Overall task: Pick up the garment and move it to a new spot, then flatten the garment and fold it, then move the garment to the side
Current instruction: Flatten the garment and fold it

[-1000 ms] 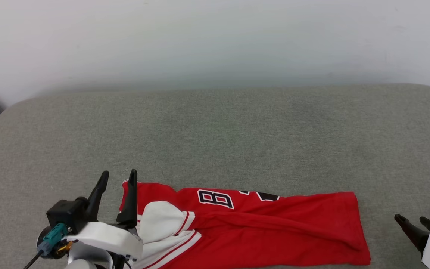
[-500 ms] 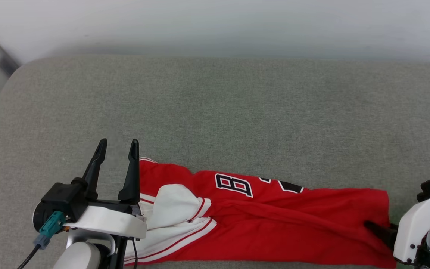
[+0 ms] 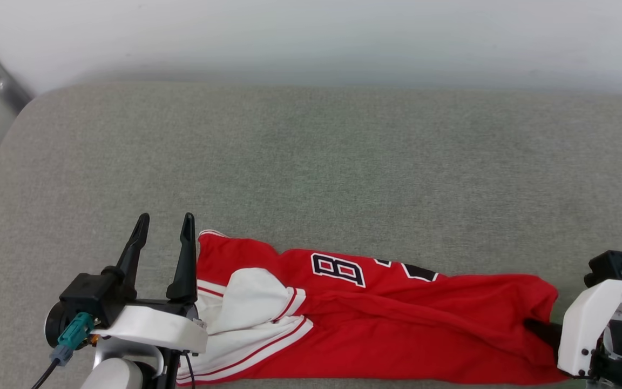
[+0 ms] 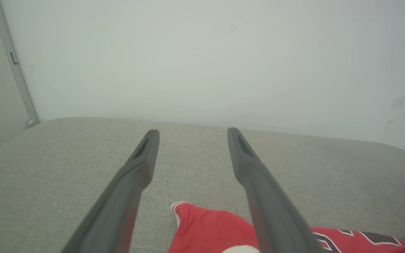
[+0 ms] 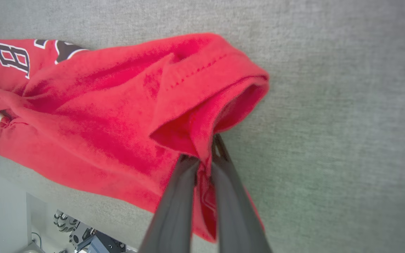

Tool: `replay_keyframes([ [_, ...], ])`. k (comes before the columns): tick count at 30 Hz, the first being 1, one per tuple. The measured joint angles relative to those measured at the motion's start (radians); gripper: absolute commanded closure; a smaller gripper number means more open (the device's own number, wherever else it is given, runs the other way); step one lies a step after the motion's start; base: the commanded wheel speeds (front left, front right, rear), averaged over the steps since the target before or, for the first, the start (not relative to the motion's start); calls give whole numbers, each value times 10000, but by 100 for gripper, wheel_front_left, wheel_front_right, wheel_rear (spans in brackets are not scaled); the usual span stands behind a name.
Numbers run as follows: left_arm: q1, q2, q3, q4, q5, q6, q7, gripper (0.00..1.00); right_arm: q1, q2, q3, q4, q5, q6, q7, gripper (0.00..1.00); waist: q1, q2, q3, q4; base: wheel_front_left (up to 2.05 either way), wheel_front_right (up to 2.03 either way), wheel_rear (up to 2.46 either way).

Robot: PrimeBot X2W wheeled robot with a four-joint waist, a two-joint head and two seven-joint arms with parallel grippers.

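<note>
A: The red jersey [image 3: 386,324] lies in a long bunched strip along the near edge of the grey cushion [image 3: 311,162], white sleeve [image 3: 241,302] at the robot's left, hem end at its right.
B: And the right gripper [image 5: 206,154] is pinched tight on that hem end, both dark jaws closed with a fold of red cloth between them.
A: The left gripper [image 3: 164,227]?
B: Spread wide, holding nothing, hovering just beside the jersey's left corner, tips aimed towards the pale wall [image 4: 202,52].
A: How will this cloth handle?
B: Light, soft, floppy knit by the look of it. No stiffness, so it will likely sag and trail from a single corner. Not fragile, though a thin pinch could slip off one layer.
A: Best place to take hold?
B: Probably the stitched hem and the shoulder seams, where the fabric is doubled. One claw at each end should lift it without dragging a bundle
</note>
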Motion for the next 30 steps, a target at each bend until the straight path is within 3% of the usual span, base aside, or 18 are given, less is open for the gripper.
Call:
replay_keyframes([
  [8, 213, 67, 27, 86, 2, 71, 4, 0, -52, -297, -353, -399, 81, 4, -50, 100, 0, 0, -410, -421, 0, 0, 0],
  [18, 368, 117, 8, 15, -10, 228, 104, 0, -122, -441, -3258, -249, -566, 2, 794, 100, 0, 0, -613, -818, 0, 0, 0],
  [23, 441, 127, -13, -2, -17, 261, 111, 0, -403, 407, -4209, -330, -625, 0, 1908, 100, 0, 0, -637, -953, 0, 0, 0],
  [27, 441, 138, -56, 6, -17, 261, 148, 0, -732, 1588, -4397, -525, 466, 2, 2872, 100, 0, 0, -646, -976, 0, 0, 0],
  [30, 414, 148, -100, 10, -17, 257, 159, 0, -850, 2086, -4335, -604, 1390, 2, 3398, 100, 0, 0, -628, -957, 0, 0, 0],
])
